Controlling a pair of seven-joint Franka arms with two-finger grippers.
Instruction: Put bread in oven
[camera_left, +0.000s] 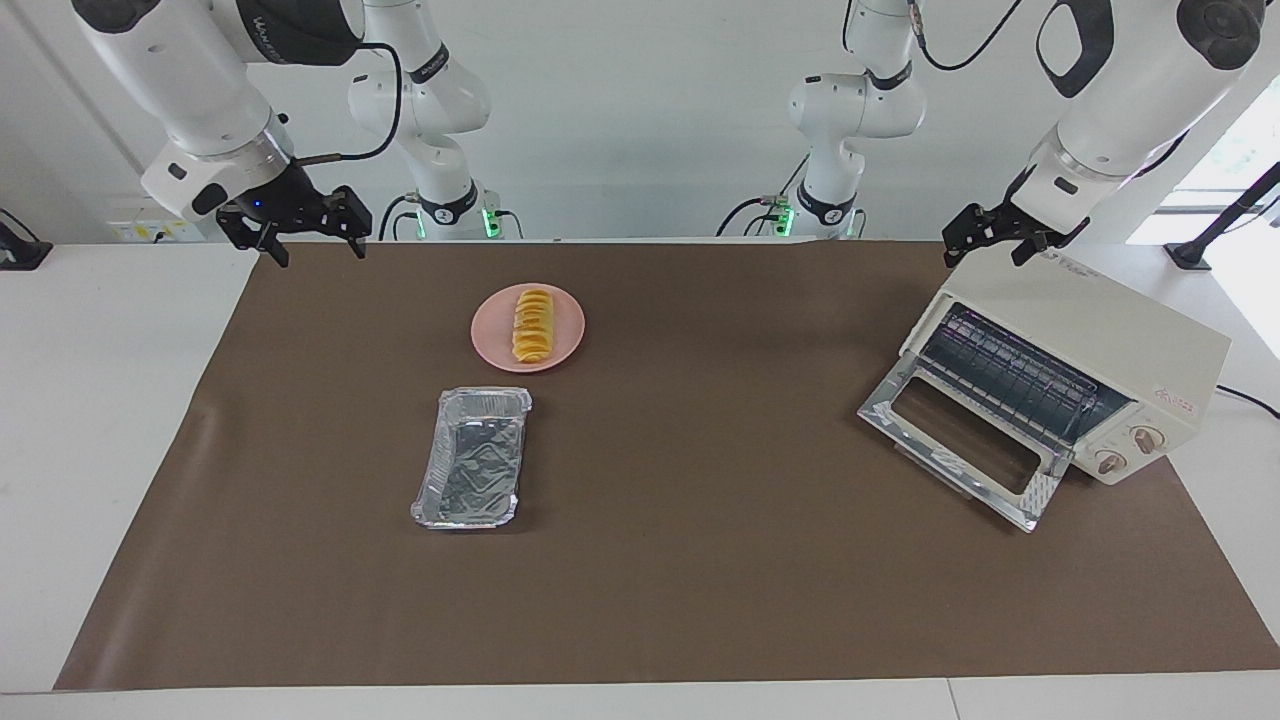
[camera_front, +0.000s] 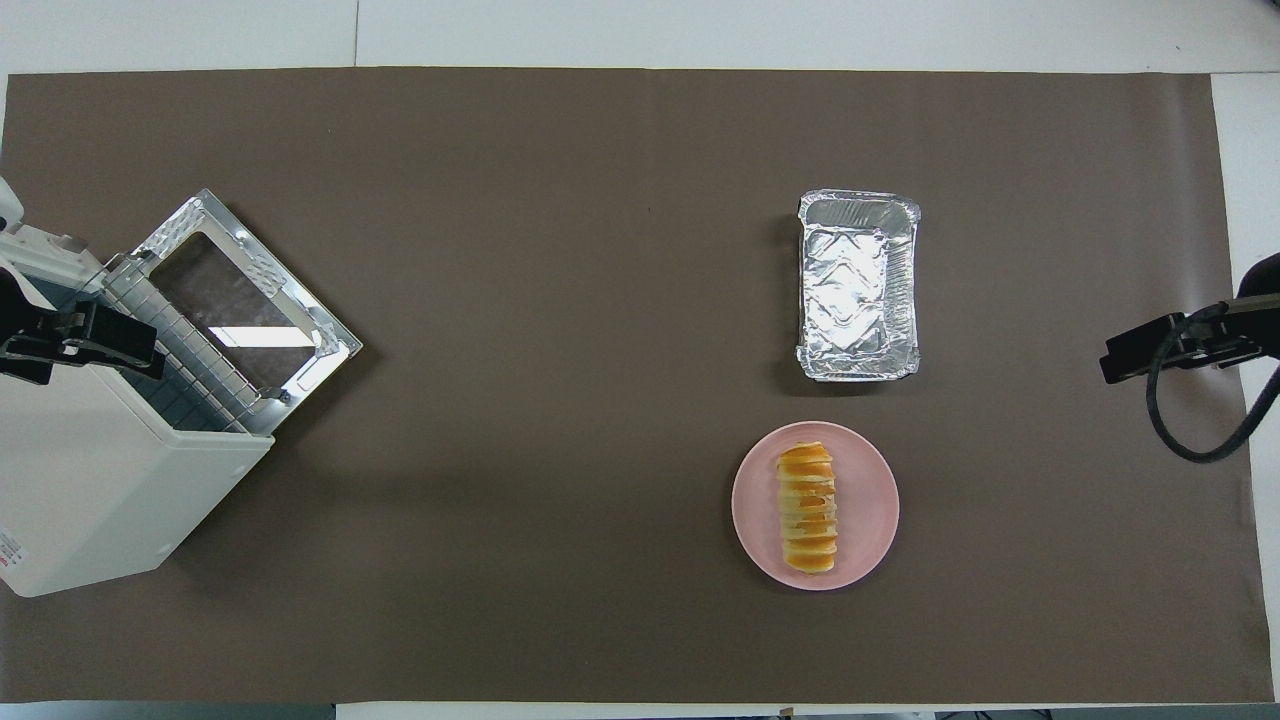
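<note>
Left gripper (camera_left: 988, 240): hanging in the air over the oven (camera_left: 1090, 340), fingers spread wide, gripping nothing. Right gripper (camera_left: 300, 232): hovering over the brown mat's (camera_left: 700, 580) edge at the right arm's end of the table, well apart from the oven, fingers likewise spread wide, carrying nothing.

Bread (camera_left: 532, 324): lying lengthwise on the pink plate (camera_left: 495, 335), untouched, well apart from the oven toward the right arm's end of the table. Foil tray (camera_left: 472, 458): sitting just beside the plate, farther from the robots, also well apart from the oven.

Oven: standing at the left arm's end of the table, turned at an angle, glass door (camera_left: 965, 448) dropped open and resting on the mat, wire rack (camera_left: 1010, 375) showing inside, two knobs (camera_left: 1128, 450) beside the opening.
</note>
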